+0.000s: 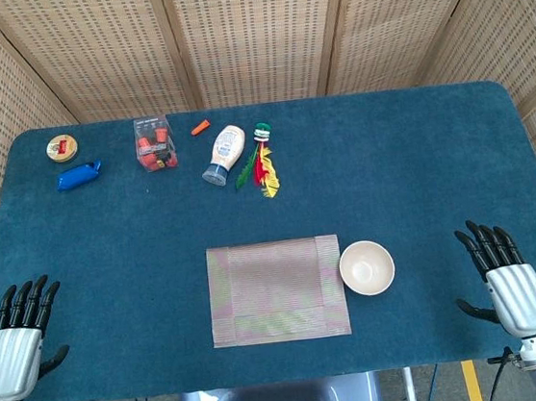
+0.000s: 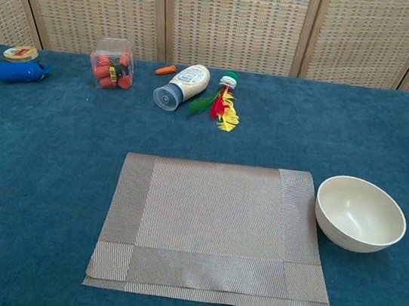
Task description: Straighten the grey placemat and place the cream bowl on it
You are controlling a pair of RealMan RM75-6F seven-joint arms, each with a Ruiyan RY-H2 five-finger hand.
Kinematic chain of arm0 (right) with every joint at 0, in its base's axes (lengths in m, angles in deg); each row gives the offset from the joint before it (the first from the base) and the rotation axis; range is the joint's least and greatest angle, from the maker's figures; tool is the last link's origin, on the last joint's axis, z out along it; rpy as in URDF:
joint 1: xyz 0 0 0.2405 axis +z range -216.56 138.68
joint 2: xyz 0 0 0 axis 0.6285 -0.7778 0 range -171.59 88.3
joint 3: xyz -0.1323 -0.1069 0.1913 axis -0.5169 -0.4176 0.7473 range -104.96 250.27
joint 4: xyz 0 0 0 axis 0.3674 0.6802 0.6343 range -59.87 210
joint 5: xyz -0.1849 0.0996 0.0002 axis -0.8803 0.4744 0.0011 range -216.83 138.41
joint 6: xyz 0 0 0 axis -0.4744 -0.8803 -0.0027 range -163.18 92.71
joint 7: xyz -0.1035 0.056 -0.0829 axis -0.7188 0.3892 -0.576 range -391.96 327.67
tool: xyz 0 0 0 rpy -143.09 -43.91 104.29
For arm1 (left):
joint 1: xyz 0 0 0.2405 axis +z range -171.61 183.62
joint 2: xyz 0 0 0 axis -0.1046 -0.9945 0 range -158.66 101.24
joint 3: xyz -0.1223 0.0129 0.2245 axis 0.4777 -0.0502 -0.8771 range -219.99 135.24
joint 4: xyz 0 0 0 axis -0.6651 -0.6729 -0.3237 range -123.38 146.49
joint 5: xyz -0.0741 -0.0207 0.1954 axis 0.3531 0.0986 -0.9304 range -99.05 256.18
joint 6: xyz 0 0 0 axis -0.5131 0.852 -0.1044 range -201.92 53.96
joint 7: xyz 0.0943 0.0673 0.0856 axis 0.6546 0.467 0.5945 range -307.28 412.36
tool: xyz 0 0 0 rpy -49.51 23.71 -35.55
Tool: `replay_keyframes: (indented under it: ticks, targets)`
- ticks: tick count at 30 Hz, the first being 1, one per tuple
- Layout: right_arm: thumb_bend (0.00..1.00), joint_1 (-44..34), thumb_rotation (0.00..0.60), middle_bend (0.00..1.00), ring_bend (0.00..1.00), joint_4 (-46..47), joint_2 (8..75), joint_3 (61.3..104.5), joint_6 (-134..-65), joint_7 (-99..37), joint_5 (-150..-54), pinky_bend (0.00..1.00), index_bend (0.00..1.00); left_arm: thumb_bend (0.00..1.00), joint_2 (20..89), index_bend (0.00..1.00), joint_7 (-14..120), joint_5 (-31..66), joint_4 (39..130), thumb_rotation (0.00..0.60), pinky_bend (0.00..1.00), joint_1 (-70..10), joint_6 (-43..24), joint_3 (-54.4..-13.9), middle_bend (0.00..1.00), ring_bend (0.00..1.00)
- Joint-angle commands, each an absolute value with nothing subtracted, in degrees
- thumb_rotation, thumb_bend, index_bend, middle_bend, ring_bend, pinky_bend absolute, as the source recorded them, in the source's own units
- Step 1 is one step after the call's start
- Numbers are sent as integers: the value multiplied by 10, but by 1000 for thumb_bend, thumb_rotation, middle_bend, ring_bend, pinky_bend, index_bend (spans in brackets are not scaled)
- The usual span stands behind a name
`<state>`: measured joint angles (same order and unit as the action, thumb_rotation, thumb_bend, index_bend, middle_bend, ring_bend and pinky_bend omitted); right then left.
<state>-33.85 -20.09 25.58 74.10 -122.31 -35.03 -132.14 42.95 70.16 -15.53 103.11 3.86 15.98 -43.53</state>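
The grey placemat (image 1: pixel 276 289) (image 2: pixel 213 229) lies flat near the table's front edge, folded in half with the fold at its far edge. An empty cream bowl (image 1: pixel 367 268) (image 2: pixel 360 214) stands upright on the blue cloth just right of the mat, almost touching its edge. My left hand (image 1: pixel 17 332) hovers at the front left corner with fingers spread and nothing in it. My right hand (image 1: pixel 504 275) hovers at the front right, likewise spread and empty, well to the right of the bowl. Neither hand shows in the chest view.
Along the back left lie a round tin (image 1: pixel 62 147), a blue object (image 1: pixel 78 176), a clear box of red pieces (image 1: pixel 154 144), a small orange item (image 1: pixel 201 127), a tipped sauce bottle (image 1: pixel 224 153) and a feathered shuttlecock (image 1: pixel 262 157). Wicker screens (image 1: pixel 248 28) stand behind the table.
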Motion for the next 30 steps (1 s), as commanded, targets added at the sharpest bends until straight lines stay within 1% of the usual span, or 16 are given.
replay_keyframes:
  ticks: [1, 12, 30]
  targets:
    - [157, -339, 600, 0, 0, -202, 255, 740, -1222, -352, -1322, 0, 34, 0, 429, 0, 704, -153, 1034, 600, 0, 39, 159, -435, 0, 0]
    - [157, -339, 600, 0, 0, -208, 250, 739, -1223, -346, -1323, 0, 51, 0, 443, 0, 698, -173, 1021, 600, 0, 42, 184, -430, 0, 0]
    - [156, -340, 600, 0, 0, -205, 248, 740, -1225, -334, -1324, 0, 67, 0, 462, 0, 702, -180, 1005, 600, 0, 36, 179, -429, 0, 0]
